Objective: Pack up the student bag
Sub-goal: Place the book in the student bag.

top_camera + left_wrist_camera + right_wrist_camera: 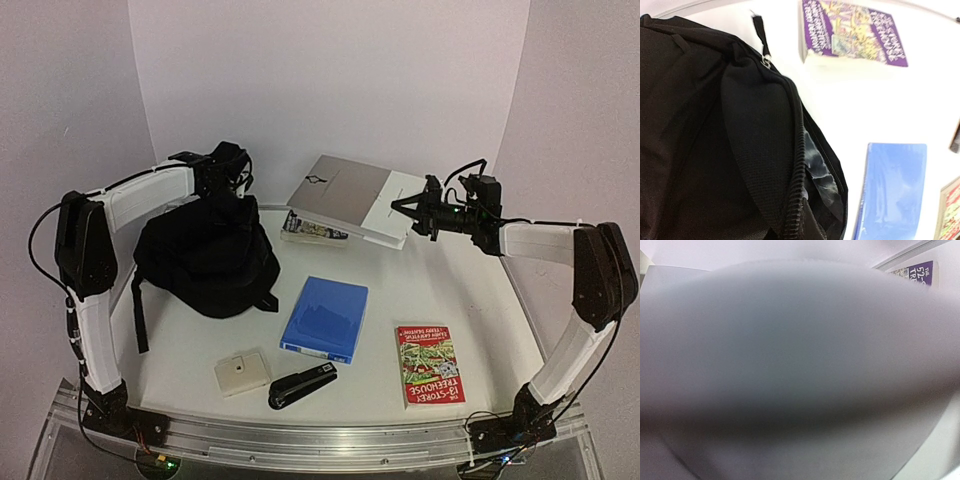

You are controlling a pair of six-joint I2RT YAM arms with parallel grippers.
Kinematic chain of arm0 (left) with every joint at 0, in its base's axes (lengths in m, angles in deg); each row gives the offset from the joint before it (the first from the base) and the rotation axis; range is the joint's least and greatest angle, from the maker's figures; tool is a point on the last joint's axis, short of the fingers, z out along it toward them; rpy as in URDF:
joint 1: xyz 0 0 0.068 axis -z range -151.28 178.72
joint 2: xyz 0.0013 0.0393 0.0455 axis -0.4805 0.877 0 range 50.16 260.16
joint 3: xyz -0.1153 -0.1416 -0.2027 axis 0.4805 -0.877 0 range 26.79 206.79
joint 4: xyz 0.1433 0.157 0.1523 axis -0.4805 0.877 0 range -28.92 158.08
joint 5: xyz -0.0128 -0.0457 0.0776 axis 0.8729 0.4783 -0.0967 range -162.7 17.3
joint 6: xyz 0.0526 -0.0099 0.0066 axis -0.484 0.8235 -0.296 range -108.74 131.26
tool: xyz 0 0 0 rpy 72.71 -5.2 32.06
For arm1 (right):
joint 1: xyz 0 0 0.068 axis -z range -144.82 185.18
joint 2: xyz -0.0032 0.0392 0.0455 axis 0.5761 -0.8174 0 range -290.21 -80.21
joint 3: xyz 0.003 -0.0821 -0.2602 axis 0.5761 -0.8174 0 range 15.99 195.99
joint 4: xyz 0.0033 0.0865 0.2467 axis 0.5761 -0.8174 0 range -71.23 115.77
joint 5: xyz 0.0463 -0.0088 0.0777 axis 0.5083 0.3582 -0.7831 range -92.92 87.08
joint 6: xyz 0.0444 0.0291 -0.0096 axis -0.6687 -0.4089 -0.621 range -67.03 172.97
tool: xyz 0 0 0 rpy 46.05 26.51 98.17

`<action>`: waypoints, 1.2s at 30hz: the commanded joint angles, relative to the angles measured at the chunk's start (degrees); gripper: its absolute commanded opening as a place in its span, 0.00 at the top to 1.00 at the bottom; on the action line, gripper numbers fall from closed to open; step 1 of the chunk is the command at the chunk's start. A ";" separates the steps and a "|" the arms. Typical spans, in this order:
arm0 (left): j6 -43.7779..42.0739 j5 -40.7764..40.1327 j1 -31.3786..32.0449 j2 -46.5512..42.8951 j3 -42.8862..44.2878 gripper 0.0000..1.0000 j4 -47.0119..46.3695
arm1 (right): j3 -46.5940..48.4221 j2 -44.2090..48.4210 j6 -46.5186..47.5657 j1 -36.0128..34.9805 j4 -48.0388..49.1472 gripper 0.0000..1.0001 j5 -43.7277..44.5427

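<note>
The student bag is a large black backpack lying at the left of the table. My left gripper is at its top edge, where the fabric is pulled up to it. In the left wrist view the bag fills the left side. Its zipper edge gapes open and runs down to my jaws, which are hidden. My right gripper is at the right edge of a grey-and-white folder. In the right wrist view that folder is a blur filling the picture and hiding the fingers.
A purple book lies under the folder's near edge and shows in the left wrist view. A blue case, a red book, a black stapler and a small beige box lie at the front.
</note>
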 commanded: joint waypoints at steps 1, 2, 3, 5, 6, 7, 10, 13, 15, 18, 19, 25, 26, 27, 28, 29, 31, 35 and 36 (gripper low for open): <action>2.07 1.53 -1.13 -6.49 4.44 1.00 -4.20 | 1.75 2.38 0.74 -0.72 2.19 0.95 0.36; 2.48 1.56 -1.53 -7.12 4.88 1.00 -4.22 | 1.60 1.99 0.45 -1.25 2.20 0.95 0.30; 2.87 2.47 -1.87 -7.58 5.60 1.00 -3.98 | 1.56 1.53 0.25 -1.89 2.16 0.95 0.19; 3.26 2.79 -2.41 -7.84 7.39 1.00 -2.79 | 1.55 0.68 -0.14 -4.24 2.18 0.96 -0.08; 3.35 2.48 -2.51 -7.75 8.45 1.00 -2.08 | 1.60 0.25 -0.34 -5.61 2.18 0.96 -0.25; 3.41 2.29 -2.58 -7.61 9.38 1.00 -1.57 | 1.68 -0.21 -0.51 -6.78 2.19 0.97 -0.44; 3.37 2.28 -2.59 -7.07 10.62 1.00 -0.86 | 2.08 -1.89 -0.43 -11.44 1.21 0.98 -1.08; 3.47 2.26 -2.59 -7.44 10.78 1.00 -1.05 | 1.78 -4.68 0.00 -14.63 -0.41 0.99 -1.04; 3.60 2.28 -2.59 -7.67 11.03 1.00 -1.17 | 2.06 -6.77 0.21 -16.13 -1.27 1.00 -1.18; 3.67 3.39 -2.59 -7.98 11.20 1.00 -1.26 | 4.19 -10.32 -1.10 -17.61 -1.89 1.00 -0.88; 3.68 3.82 -2.59 -8.21 11.01 1.00 -1.46 | 5.48 -11.55 -1.87 -17.75 -1.86 1.00 -0.58; 3.79 5.50 -2.57 -12.52 5.60 1.00 -4.74 | 14.41 -18.68 -7.61 -17.37 -2.38 1.00 2.43; 3.84 5.48 -2.55 -13.06 5.17 1.00 -4.88 | 15.52 -19.29 -8.44 -17.30 -2.47 1.00 3.31; 3.81 5.39 -2.53 -13.44 4.89 1.00 -4.99 | 16.24 -19.82 -9.15 -17.25 -2.69 1.00 3.87; 3.71 5.49 -2.54 -13.79 4.78 1.00 -5.05 | 17.13 -20.31 -9.40 -17.20 -2.74 1.00 4.20; 3.61 5.78 -2.54 -14.09 4.77 1.00 -5.05 | 18.09 -20.71 -9.34 -17.19 -2.69 1.00 4.53; 3.80 7.24 -2.50 -14.14 4.98 1.00 -5.00 | 19.62 -20.91 -8.64 -17.32 -2.35 1.00 5.79; 4.80 10.16 -2.50 -13.95 5.03 1.00 -5.89 | 26.06 -24.67 -11.63 -18.82 0.28 1.00 5.87; 5.02 10.69 -2.51 -13.74 5.27 1.00 -6.11 | 27.35 -25.57 -12.64 -19.36 1.52 1.00 5.99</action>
